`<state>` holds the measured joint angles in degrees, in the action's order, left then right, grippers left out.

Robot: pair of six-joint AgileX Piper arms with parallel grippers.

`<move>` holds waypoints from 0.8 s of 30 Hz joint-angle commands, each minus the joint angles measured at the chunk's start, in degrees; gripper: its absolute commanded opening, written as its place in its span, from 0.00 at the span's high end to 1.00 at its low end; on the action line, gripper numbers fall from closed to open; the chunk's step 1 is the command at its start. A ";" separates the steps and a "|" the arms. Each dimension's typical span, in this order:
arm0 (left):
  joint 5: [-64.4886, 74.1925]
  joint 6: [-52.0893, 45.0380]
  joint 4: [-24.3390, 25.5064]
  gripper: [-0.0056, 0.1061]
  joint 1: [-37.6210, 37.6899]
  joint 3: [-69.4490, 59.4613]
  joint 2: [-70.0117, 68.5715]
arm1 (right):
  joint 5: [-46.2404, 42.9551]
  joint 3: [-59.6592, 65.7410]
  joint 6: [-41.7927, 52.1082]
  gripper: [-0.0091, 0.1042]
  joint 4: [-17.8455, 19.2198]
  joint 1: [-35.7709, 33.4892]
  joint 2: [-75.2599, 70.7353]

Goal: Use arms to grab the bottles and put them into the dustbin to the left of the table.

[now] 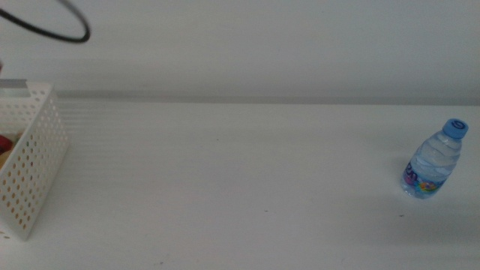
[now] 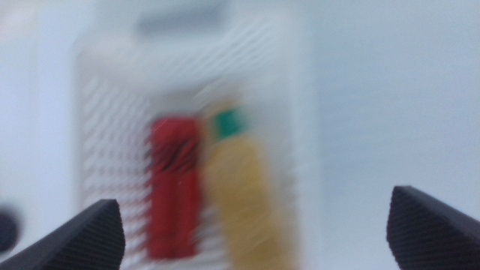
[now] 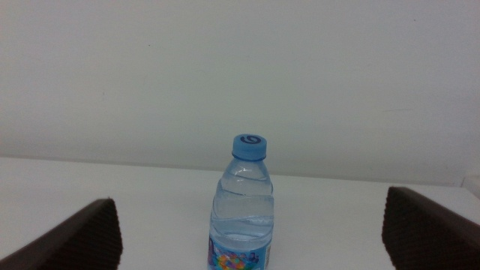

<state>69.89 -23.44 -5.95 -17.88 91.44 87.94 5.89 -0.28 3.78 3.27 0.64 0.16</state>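
Upright, the clear blue-capped water bottle (image 3: 241, 214) faces the right claw's (image 3: 247, 232) spread jaws.

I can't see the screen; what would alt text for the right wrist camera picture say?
A small clear water bottle with a blue cap stands upright on the white table, centred between the right gripper's two dark, wide-open jaws at the lower corners. A plain pale wall fills the background.

Bright, even lighting throughout, with one view heavily blurred

The left wrist view is smeared, so the dustbin (image 2: 187, 135) and its contents are reduced to soft shapes. The middle and right wrist views are rendered sharp; only a faint shadow is cast beside the water bottle (image 1: 433, 161) on the pale worktop (image 1: 240, 187), and no glare is seen
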 commanded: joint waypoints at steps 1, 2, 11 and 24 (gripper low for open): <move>5.44 1.54 -5.45 0.11 2.84 0.12 -3.88 | -0.67 2.43 0.10 0.10 0.34 0.40 -2.20; 5.53 1.70 -7.53 0.11 4.04 -0.03 -5.09 | -0.67 2.43 0.10 0.10 0.34 0.40 -2.20; 3.10 2.73 -10.05 0.11 22.79 -14.43 -24.39 | -0.67 2.43 0.10 0.10 0.34 0.40 -2.20; -21.19 3.80 -11.86 0.11 47.68 -37.99 -54.39 | -0.67 2.43 0.10 0.10 0.34 0.40 -2.20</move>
<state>50.90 -20.75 -16.51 29.07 54.89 35.29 5.89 -0.28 3.78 3.27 0.64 0.16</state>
